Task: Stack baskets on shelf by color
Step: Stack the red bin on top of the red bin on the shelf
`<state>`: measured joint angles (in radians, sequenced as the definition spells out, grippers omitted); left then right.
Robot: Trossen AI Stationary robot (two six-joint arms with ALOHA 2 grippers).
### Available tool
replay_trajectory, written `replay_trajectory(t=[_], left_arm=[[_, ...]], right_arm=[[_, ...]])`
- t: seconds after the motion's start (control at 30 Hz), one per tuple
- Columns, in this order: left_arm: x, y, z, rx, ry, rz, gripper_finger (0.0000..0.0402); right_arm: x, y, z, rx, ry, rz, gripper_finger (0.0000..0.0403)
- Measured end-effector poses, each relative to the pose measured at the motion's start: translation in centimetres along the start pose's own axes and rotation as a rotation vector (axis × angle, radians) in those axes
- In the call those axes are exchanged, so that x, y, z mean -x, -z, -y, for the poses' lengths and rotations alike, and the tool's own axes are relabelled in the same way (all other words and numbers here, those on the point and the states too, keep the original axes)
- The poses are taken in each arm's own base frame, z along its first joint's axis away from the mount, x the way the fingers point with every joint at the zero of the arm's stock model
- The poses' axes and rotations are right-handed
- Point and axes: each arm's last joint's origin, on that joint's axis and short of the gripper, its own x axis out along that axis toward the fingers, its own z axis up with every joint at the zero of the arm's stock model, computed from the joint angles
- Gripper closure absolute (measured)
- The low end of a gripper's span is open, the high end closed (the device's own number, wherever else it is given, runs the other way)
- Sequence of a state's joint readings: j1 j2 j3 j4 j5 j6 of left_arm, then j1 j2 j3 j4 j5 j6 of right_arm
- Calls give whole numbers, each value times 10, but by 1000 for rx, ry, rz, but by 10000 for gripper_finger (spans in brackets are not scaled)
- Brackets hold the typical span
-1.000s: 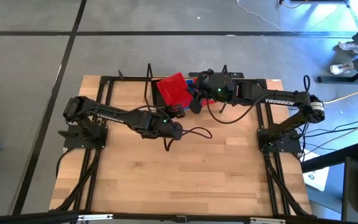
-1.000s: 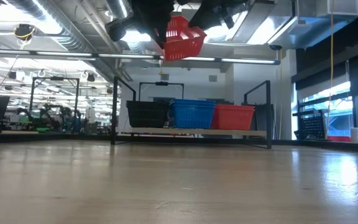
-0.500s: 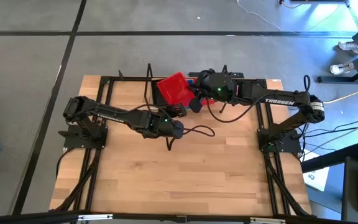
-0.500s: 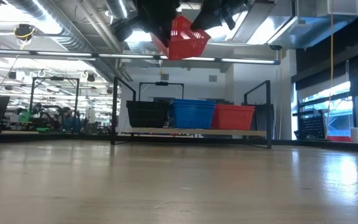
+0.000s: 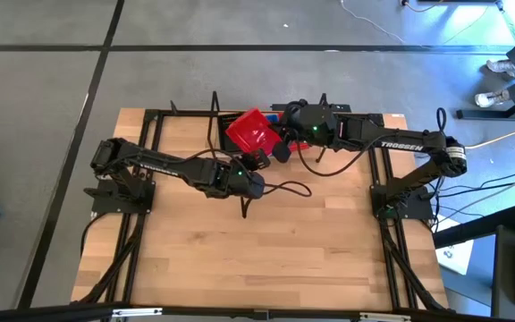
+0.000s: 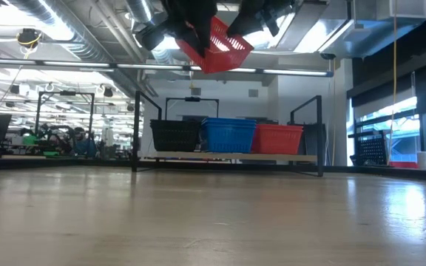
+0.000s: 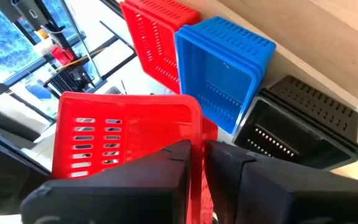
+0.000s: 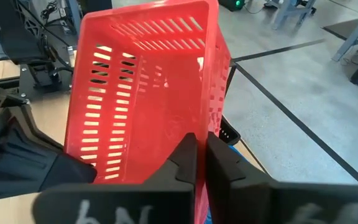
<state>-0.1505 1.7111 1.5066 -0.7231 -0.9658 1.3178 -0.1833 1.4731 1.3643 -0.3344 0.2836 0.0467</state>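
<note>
1. While the red basket [image 5: 256, 131] hangs in the air between my two arms, both end effectors have hold of it: my left end effector [image 7: 194, 155] is closed tight on one wall, and my right end effector [image 8: 201, 152] is closed tight on the opposite wall.
2. Change noted: over the last second the basket has tipped further. In the low view it [image 6: 214, 46] now sits at a steeper slant than a second ago, one corner dropped, and from above it has turned a little toward my left arm.
3. Judgement: this looks like a handover or a re-orientation in mid-air, not yet a placing. The basket must come level again before it can nest.
4. The shelf [image 6: 228, 156] stands at the far edge of the tabletop [image 5: 266, 241]. On it, side by side, sit a black stack [image 6: 174, 136], a blue stack [image 6: 230, 135] and a red stack [image 6: 279, 139].
5. Judgement: the red stack is the destination. The held basket currently hangs well above the shelf, nearer the black and blue stacks.
6. View differences:
   - The high view shows which arm is which, but my arms and the held basket hide most of the shelf.
   - The low view shows the three stacks in order and the tilt, but neither grip.
   - Only the wrist views show the fingers pinching the walls.
   - The left wrist view also shows the three stacks beyond the basket.
</note>
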Motion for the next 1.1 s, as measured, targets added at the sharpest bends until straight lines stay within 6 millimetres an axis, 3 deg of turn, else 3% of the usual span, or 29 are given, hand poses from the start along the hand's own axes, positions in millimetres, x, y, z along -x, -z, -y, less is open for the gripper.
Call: replay_trajectory(t=[1.1], left_arm=[[1, 0, -2, 106, -26, -25, 372]], right_arm=[[0, 0, -1, -1, -23, -1, 396]])
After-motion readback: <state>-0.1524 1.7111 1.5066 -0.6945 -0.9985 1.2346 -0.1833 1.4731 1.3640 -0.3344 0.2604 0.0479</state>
